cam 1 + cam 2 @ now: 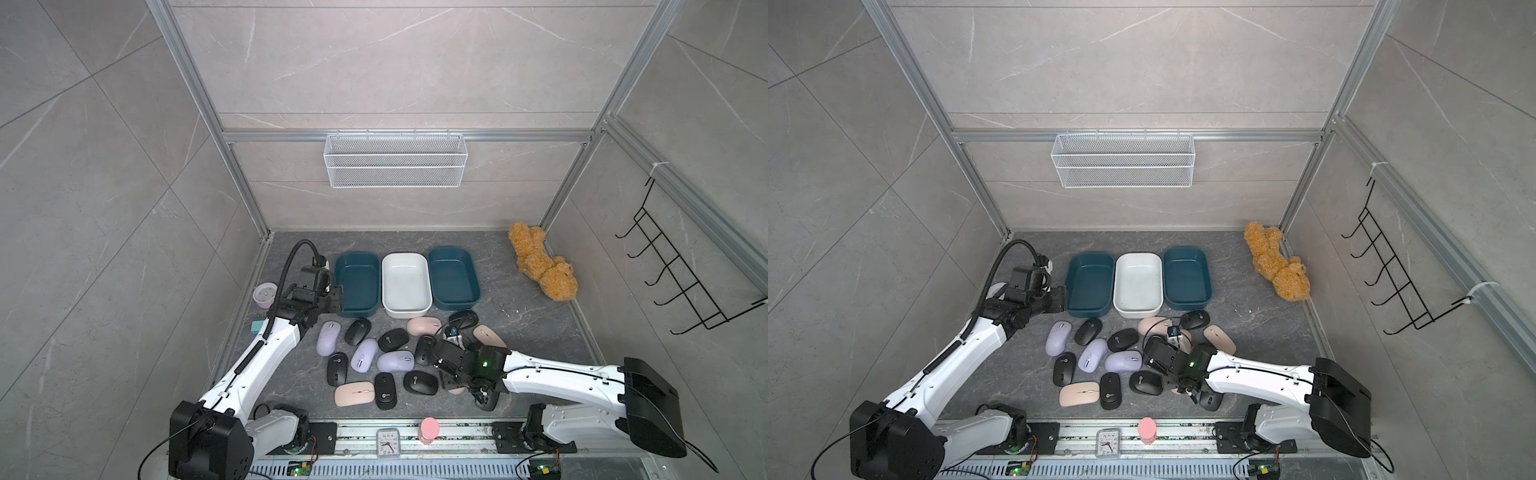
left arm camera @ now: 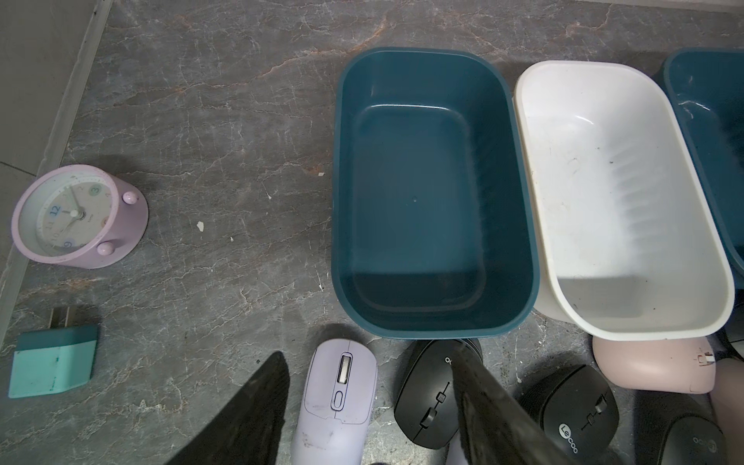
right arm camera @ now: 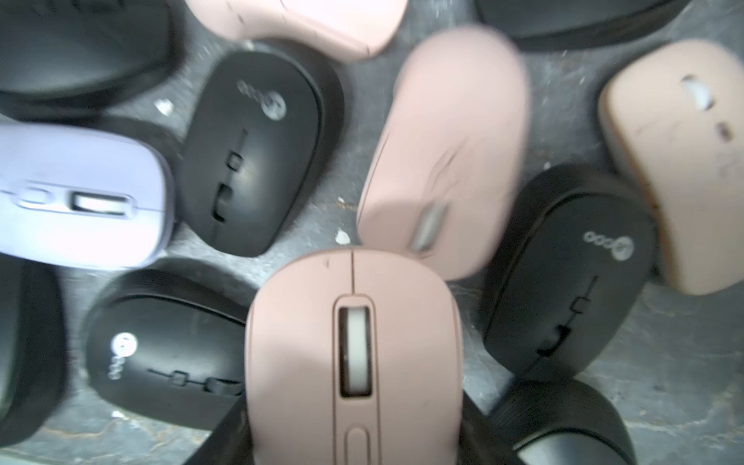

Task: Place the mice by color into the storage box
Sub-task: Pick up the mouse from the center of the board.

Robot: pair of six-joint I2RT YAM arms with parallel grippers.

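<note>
Presently, left tool (image 2: 370,356): jaws apart, empty, hanging over a lilac mouse (image 2: 334,402) just before the teal box (image 2: 422,331).
Boxes: teal, white box (image 1: 405,311), teal (one row, side by side).
Mice (image 1: 392,338): black, lilac, pink, scattered on the surface (image 1: 519,332) near the boxes.
Right tool (image 3: 354,422): clamped on a pink mouse (image 3: 354,342), above the heap.

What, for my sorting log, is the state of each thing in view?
left teal box: empty
white box: empty
right teal box: empty
left tool: open, holding nothing
right tool: shut on pink mouse
pink mouse: gripped by right tool
other mice: loose on tabletop, unsorted
</note>
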